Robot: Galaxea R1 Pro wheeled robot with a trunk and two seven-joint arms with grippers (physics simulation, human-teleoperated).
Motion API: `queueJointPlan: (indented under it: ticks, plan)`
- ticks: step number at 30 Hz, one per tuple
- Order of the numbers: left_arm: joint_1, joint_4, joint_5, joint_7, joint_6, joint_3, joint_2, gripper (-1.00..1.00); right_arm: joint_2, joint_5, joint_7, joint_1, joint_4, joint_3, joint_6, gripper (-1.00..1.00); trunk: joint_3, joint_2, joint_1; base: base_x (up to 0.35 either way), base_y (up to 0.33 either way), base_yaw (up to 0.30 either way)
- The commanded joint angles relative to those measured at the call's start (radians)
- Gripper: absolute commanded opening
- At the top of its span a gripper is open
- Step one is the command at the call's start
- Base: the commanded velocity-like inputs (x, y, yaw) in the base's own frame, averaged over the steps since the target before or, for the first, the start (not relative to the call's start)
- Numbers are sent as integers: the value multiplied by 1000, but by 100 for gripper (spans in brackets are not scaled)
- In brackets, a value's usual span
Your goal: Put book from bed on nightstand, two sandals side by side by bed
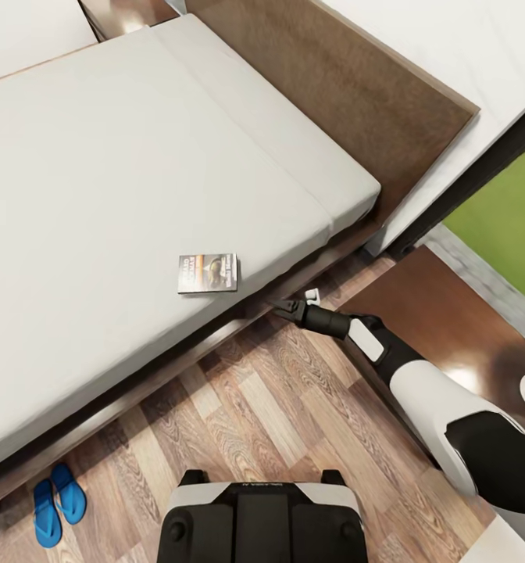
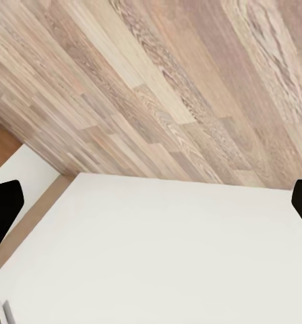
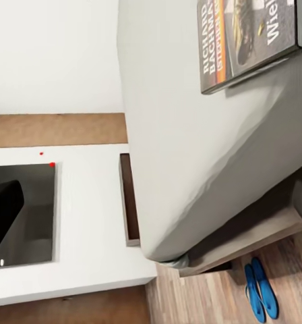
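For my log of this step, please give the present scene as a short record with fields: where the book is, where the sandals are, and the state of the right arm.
book: flat on the bed mattress, near its edge
sandals: both on the wood floor beside the bed frame, lying side by side
right gripper: low by the bed edge, short of the book, holding nothing
nightstand: dark glossy top behind the right arm

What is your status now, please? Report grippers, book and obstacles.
Right gripper open, empty, near the bed edge, short of the book. Left gripper unclear. Book on the mattress. Sandals side by side on the floor.
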Motion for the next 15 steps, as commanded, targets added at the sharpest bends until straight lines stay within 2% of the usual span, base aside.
queueJointPlan:
  ticks: [1,15]
  plan:
    - [1,-3,7,5,6,-8,0,100,-2,-10,0,-4,4,5,7,100,-4,-8,4,0,0,0]
    - [0,-3,7,5,6,-8,-1,100,-6,-12,0,-22,33,5,7,100,-48,-106,58,0,0,0]
